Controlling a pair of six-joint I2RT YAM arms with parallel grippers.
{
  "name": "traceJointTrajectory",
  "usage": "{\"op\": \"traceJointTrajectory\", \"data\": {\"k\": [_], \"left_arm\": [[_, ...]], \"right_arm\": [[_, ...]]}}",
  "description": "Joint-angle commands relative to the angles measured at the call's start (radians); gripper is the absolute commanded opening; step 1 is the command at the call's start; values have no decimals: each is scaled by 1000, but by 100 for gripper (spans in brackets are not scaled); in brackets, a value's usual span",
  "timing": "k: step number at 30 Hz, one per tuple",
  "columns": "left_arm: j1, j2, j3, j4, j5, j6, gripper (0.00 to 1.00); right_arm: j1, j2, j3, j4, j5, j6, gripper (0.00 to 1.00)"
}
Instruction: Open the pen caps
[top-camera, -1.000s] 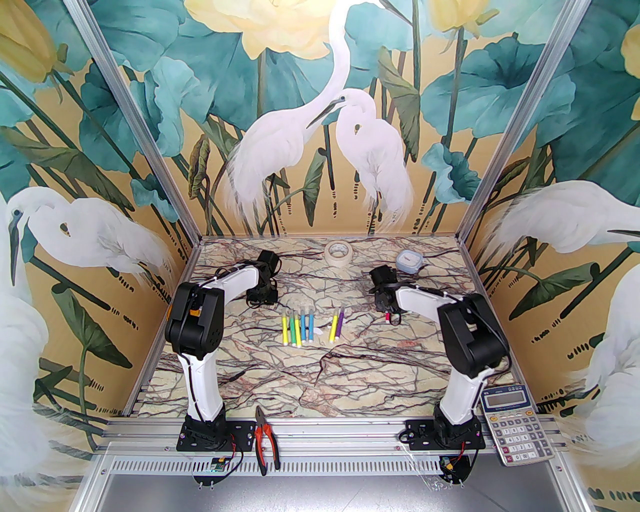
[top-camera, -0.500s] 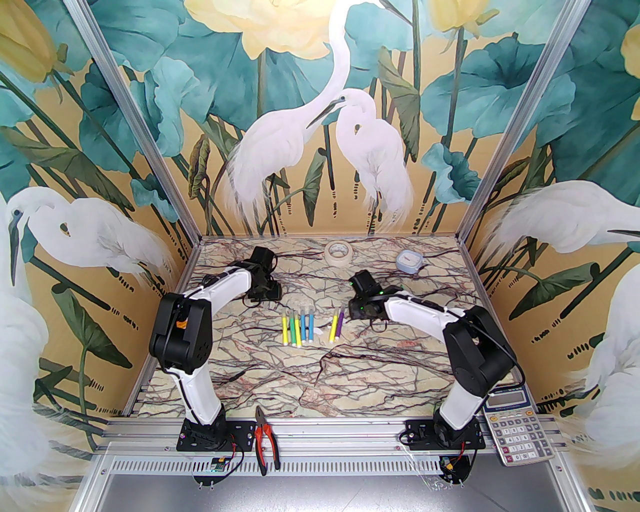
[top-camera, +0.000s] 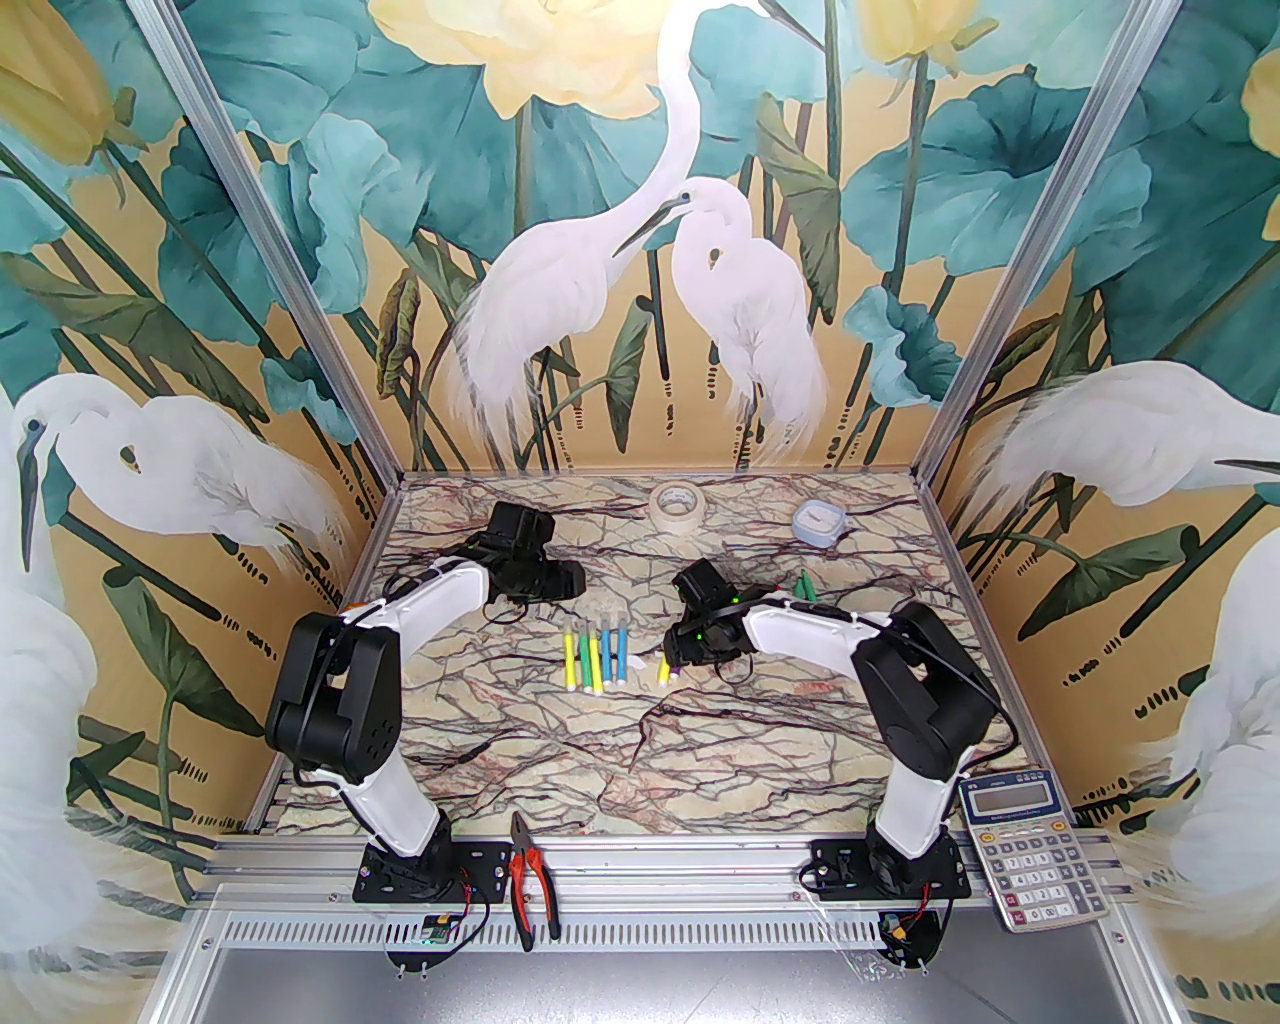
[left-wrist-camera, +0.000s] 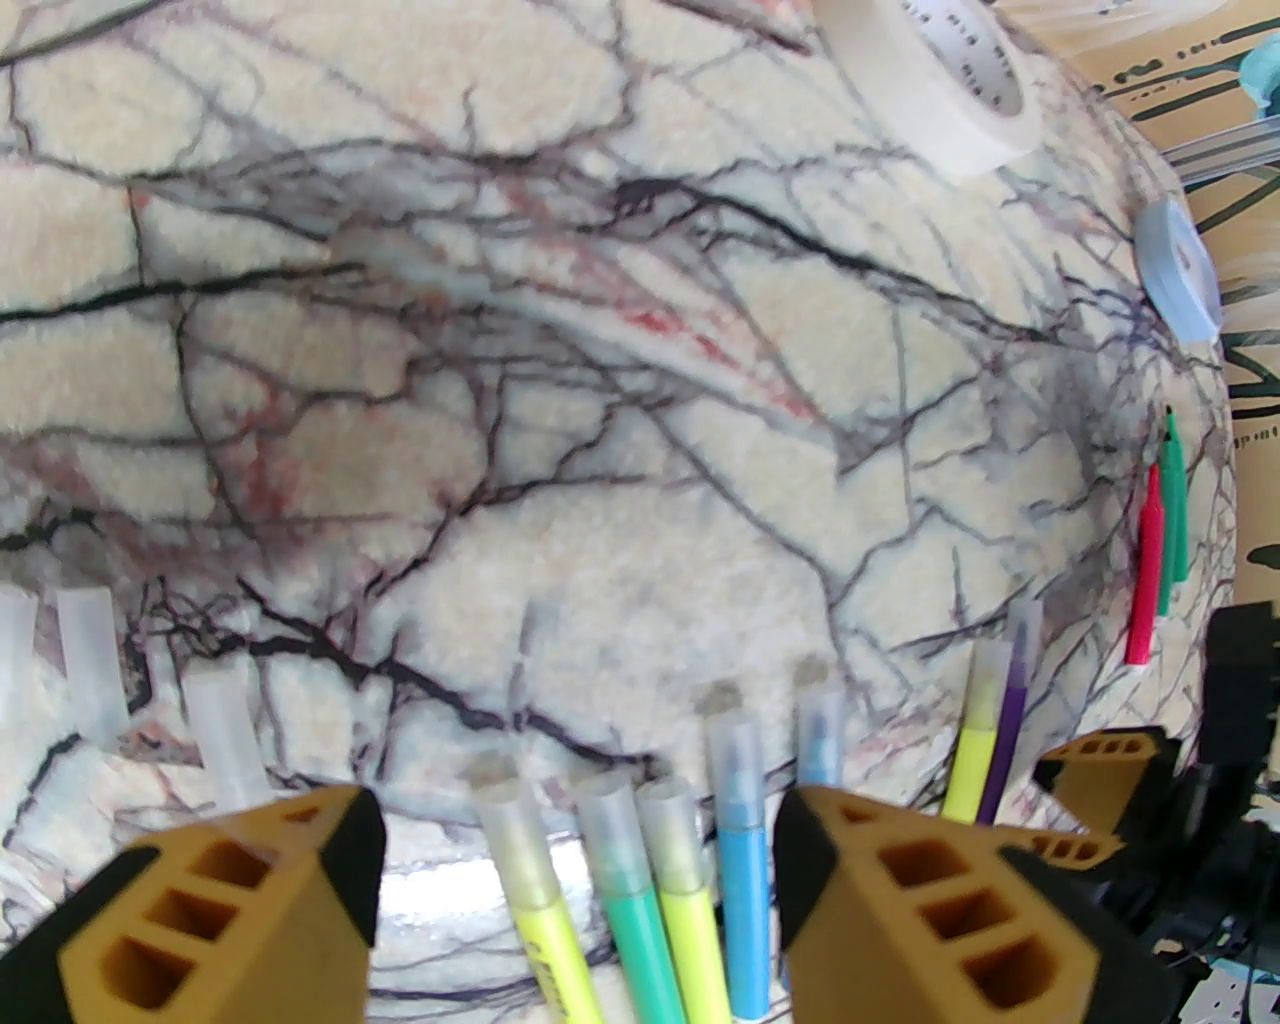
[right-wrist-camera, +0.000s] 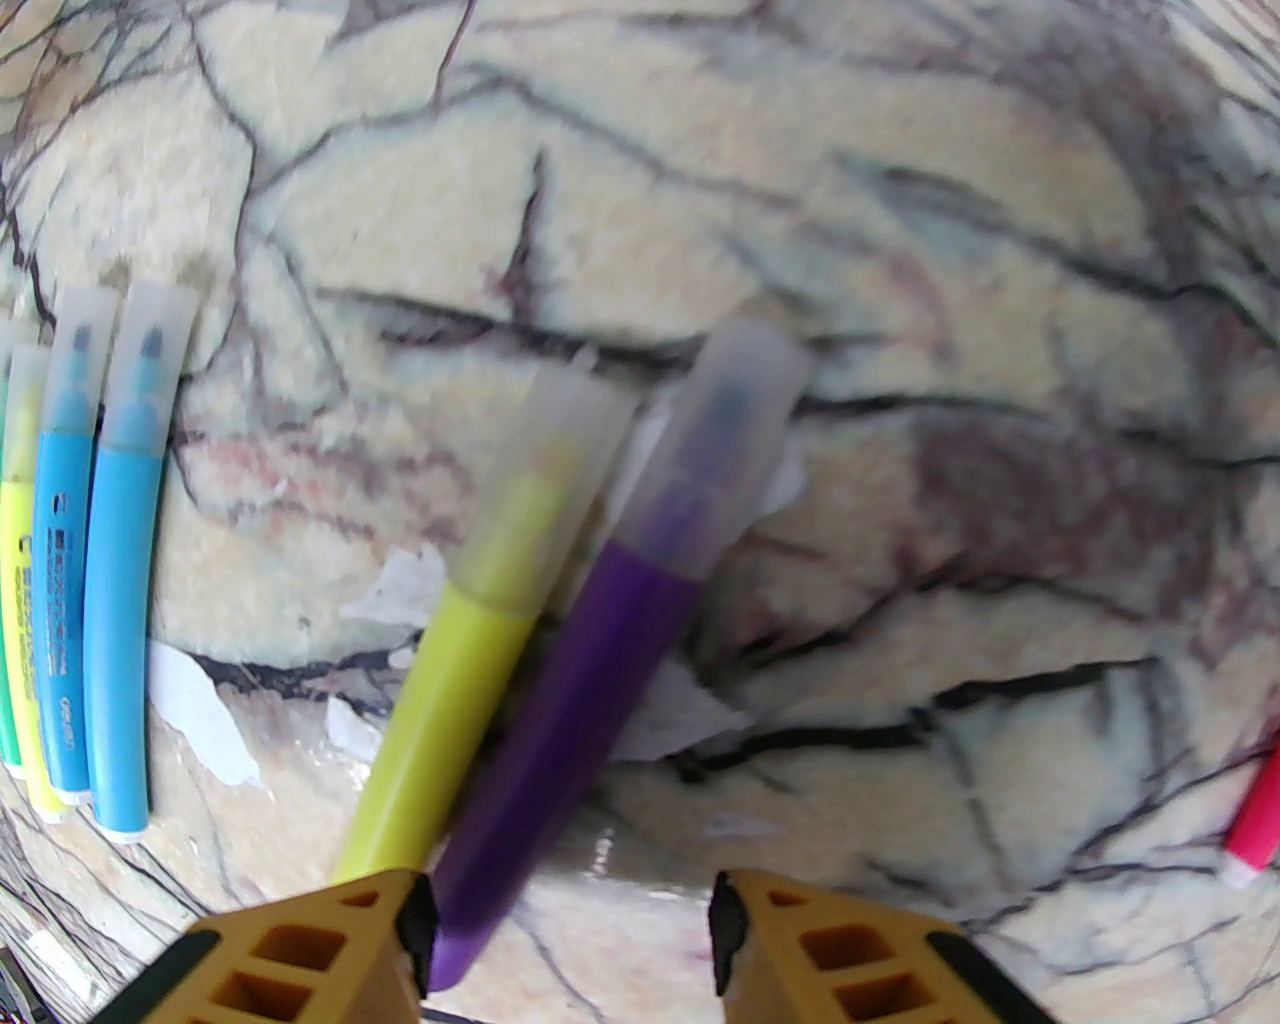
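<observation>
Purple pen (right-wrist-camera: 600, 640): lying just ahead of right gripper (right-wrist-camera: 570, 900), cap (right-wrist-camera: 740, 420) pointing away.
Right gripper: hanging open, nearer arm.

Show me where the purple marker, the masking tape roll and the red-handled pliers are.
purple marker (right-wrist-camera: 600, 660), right wrist view, on its purple barrel.
masking tape roll (top-camera: 678, 521), top external view, on its near outer wall.
red-handled pliers (top-camera: 521, 838), top external view, on the metal head.

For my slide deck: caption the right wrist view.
Right hand open over a capped purple marker lying beside a capped yellow marker.
</observation>
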Motion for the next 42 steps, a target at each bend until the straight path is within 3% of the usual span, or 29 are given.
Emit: {"op": "traceJointTrajectory", "data": {"k": [1,21,42], "left_arm": [[7,-36,-18,47,18,-14,70],[6,-70,-79,127,15,-31,71],[7,-81,-112,164,67,-47,72]], "right_arm": [[6,28,29,9,-14,29,51],[30,140,145,-199,271,-11,38],[30,170,173,-184,283,-7,24]]}}
